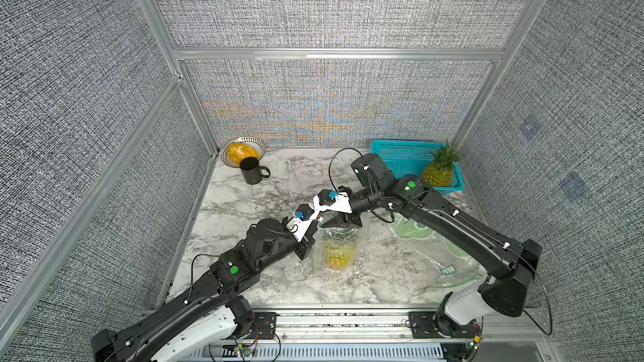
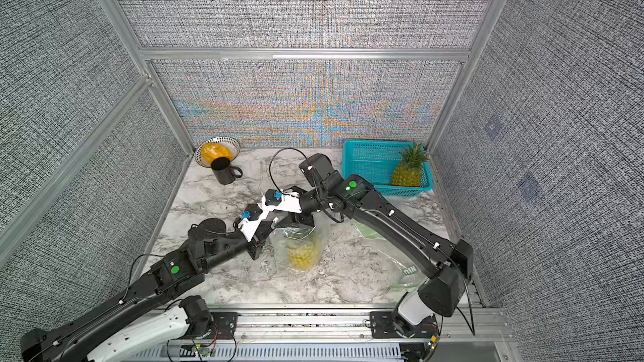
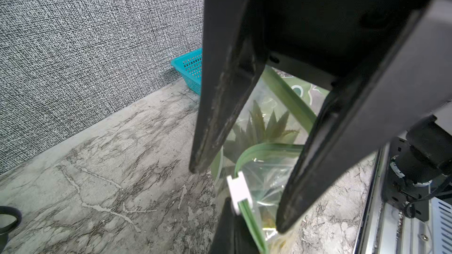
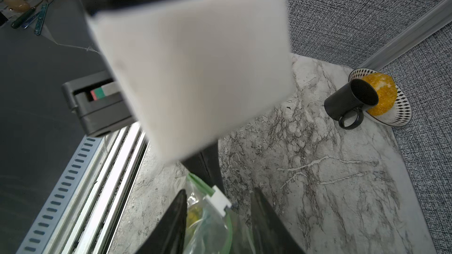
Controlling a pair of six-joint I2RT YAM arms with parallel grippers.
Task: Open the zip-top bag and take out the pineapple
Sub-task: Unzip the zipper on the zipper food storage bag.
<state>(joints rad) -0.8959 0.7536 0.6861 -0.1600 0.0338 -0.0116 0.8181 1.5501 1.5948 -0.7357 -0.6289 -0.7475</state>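
The marble bench (image 1: 244, 200) has open room left and far of centre. Its right side is crowded by a flat spare bag (image 1: 453, 262) and the teal basket (image 1: 397, 158), and the near edge meets a metal rail (image 1: 348, 318). Mid-bench stands the zip-top bag (image 1: 350, 238), thin slippery film that will likely sag, its mouth parted. Inside sits the pineapple (image 1: 339, 255), firm-bodied and probably light; its leafy crown looks the best hold. The right tool (image 4: 219, 190) is spread over the mouth, gripping nothing. The left tool (image 3: 236, 212) is pinched shut on the green zip strip beside the white slider (image 3: 236, 189).
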